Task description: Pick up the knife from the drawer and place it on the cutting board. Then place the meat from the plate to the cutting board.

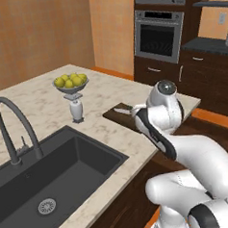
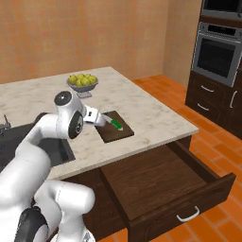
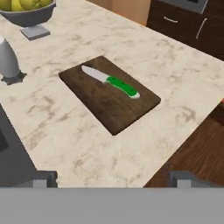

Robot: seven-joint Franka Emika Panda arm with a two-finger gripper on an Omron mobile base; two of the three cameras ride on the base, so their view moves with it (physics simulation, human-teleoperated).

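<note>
Now the knife [image 3: 111, 81] lies flat on the cutting board [image 3: 109, 105], near the board's far long edge in the hand view, with its green handle toward the table's corner and its pale blade toward the fruit bowl [image 3: 27, 12]. The knife rests fully inside the board's outline. The board lies on the marble table [image 3: 175, 74], between the bowl and the table's front edge.

The pincer [image 3: 112, 179] is released: its two dark fingertips [image 3: 43, 178] stand wide apart at the bottom of the hand view, with nothing between them. It hangs above the table, on the side of the board that is nearer to the table's front edge, and it is apart from the knife.

Below the board's side of the table, the drawer [image 2: 184, 189] is pulled out, and its white handle [image 2: 188, 216] shows on its front. The black sink [image 1: 53, 183] is set into the table, on the side of the board away from the drawer.
</note>
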